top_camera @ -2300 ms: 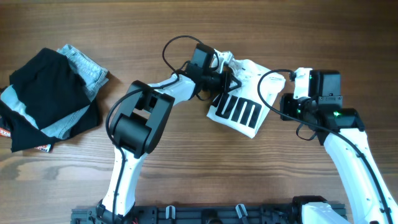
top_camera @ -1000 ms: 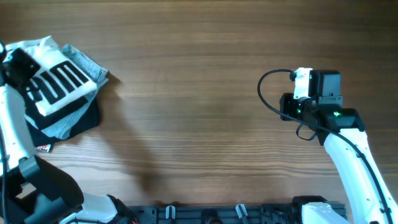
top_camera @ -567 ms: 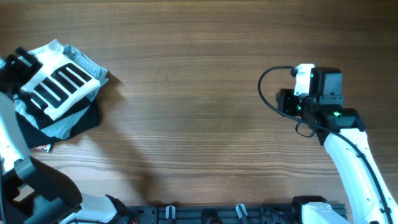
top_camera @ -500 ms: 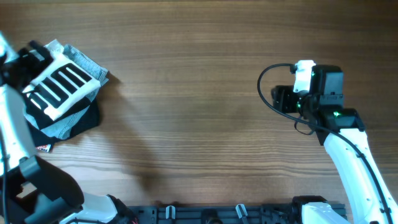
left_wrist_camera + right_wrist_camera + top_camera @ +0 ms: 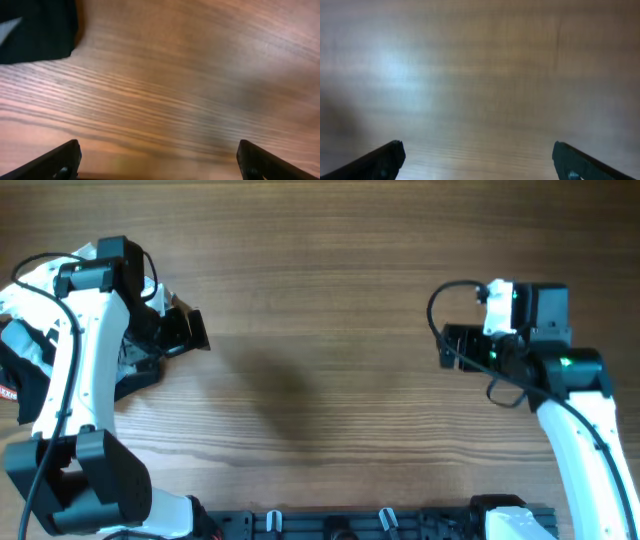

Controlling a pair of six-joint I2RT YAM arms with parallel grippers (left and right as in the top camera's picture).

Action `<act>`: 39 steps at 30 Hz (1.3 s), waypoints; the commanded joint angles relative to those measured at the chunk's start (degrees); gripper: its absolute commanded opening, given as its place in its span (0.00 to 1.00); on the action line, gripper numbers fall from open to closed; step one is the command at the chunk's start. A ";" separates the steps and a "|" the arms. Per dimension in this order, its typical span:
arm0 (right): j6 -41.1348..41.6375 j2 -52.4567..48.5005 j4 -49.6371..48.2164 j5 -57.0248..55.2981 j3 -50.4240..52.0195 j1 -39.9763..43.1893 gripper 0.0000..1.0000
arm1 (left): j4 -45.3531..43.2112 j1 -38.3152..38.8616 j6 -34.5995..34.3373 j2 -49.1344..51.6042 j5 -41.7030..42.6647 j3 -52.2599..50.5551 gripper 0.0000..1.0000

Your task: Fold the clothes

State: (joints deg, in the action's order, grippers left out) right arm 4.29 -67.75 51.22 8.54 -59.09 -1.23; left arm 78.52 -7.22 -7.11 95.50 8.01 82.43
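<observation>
The clothes (image 5: 20, 370) lie in a pile at the table's far left, black and white fabric mostly hidden under my left arm. My left gripper (image 5: 192, 330) hovers just right of the pile, pointing down, open and empty. In the left wrist view its fingers (image 5: 65, 160) stand wide apart over bare wood, with a corner of black cloth (image 5: 35, 30) at the upper left. My right gripper (image 5: 444, 347) is far off at the right, open and empty. The right wrist view shows its fingertips (image 5: 387, 157) spread over blurred wood.
Brown wooden table (image 5: 320, 300) spans the whole view between the two arms. A black rail (image 5: 340, 525) with the arm mounts runs along the front edge. A cable loops over the right arm (image 5: 560, 380).
My left gripper let go of the white printed shirt on the pile, opened, and swung right off it. The right gripper opened wide and rose slightly.
</observation>
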 commanded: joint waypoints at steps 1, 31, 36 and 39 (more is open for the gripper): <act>2.10 7.48 2.36 0.46 -1.18 0.24 1.00 | -1.14 0.09 0.31 -10.75 -0.66 -2.82 1.00; 1.84 40.17 4.37 -5.14 8.13 0.13 1.00 | -7.32 0.26 -1.22 -77.90 -0.20 -25.92 1.00; 1.62 43.76 5.16 -5.18 9.90 0.13 1.00 | -7.32 0.26 -1.22 -77.90 -0.20 -25.92 1.00; 0.35 51.36 -7.04 -5.14 19.52 0.13 1.00 | -7.32 0.26 -1.22 -77.90 -0.20 -25.92 1.00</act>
State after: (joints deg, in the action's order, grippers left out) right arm 5.72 -22.22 51.55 4.38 -46.94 -1.19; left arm 71.22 -7.18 -7.81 17.82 7.51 56.82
